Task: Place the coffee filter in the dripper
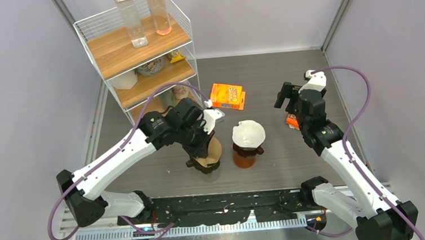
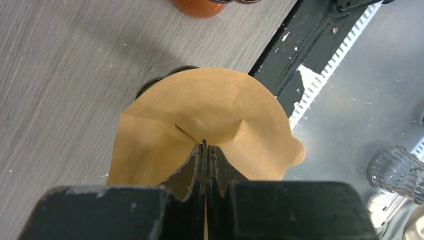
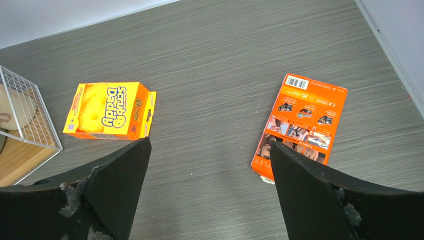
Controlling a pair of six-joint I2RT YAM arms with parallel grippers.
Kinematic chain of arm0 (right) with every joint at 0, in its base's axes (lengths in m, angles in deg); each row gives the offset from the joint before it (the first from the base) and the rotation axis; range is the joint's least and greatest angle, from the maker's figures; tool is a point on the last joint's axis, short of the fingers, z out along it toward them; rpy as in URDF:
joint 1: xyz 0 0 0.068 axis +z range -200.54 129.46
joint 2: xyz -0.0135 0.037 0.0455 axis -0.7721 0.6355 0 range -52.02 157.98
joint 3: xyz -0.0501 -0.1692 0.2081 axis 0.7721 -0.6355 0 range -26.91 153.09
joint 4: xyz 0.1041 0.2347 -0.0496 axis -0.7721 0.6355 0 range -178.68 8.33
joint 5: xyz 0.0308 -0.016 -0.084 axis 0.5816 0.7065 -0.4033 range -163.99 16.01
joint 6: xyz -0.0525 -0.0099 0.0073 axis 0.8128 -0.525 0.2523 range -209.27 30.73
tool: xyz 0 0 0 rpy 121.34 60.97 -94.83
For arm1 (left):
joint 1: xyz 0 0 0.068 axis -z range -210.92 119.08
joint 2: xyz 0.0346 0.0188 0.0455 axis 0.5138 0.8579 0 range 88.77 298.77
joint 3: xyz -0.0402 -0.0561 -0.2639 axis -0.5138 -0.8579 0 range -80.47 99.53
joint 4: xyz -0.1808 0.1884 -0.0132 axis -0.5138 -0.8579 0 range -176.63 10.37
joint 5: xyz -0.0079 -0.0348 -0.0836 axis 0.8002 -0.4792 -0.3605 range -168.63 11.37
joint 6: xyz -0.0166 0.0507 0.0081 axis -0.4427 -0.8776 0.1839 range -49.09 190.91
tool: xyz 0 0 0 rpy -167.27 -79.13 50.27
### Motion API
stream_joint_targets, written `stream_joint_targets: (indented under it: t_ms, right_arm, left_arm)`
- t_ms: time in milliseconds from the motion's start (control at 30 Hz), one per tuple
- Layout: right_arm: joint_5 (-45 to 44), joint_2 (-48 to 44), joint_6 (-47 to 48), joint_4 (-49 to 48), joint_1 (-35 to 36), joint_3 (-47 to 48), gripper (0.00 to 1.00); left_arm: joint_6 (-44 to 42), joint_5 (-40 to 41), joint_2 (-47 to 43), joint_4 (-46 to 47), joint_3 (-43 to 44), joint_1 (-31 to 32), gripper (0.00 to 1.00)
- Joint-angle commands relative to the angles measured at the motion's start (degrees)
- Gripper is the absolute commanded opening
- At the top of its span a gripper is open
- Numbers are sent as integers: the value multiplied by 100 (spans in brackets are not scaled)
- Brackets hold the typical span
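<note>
The grey wood-grain counter (image 1: 264, 77) carries everything. At its far left corner stands a white wire rack (image 1: 137, 52) with wooden shelves, and two clear bottles (image 1: 131, 18) stand on the top shelf.

The left arm (image 1: 117, 158) reaches in toward the middle of the counter. The right arm (image 1: 343, 156) is raised over the right side, well apart from the other.

The right tool (image 3: 210, 145) is spread wide and holds nothing; it hangs above bare counter between two packages.

The left tool (image 2: 206, 150) is pressed together on the brown paper coffee filter (image 2: 210, 110), pinching it near the middle of its straight edge. The filter's rounded edge points away from the wrist camera. A dark round rim (image 2: 167, 76) shows just behind the filter, and belongs to the dark green dripper beneath it.

Just to the right of the held filter, and apart from it, stands another dripper (image 1: 248, 133). It is white inside and sits on an amber glass vessel (image 1: 244, 158).

An orange Scrub Daddy box (image 3: 107, 111) lies near the rack. A flat orange pack (image 3: 302, 125) lies on the right, beneath the right arm.
</note>
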State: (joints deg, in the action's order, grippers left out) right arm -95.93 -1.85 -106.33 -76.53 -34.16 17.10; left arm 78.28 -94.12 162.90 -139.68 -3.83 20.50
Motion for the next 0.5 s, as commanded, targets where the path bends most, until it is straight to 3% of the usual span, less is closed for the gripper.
stream_joint_targets:
  t_ms: [0,467]
  right_arm:
    - [-137,-64,38,-116,-20,43,95]
    - [-127,-83,43,-116,-21,29,95]
  left_arm:
    - [11,294,68,-26,169,136,6]
    - [288,281,-93,-50,659,167,17]
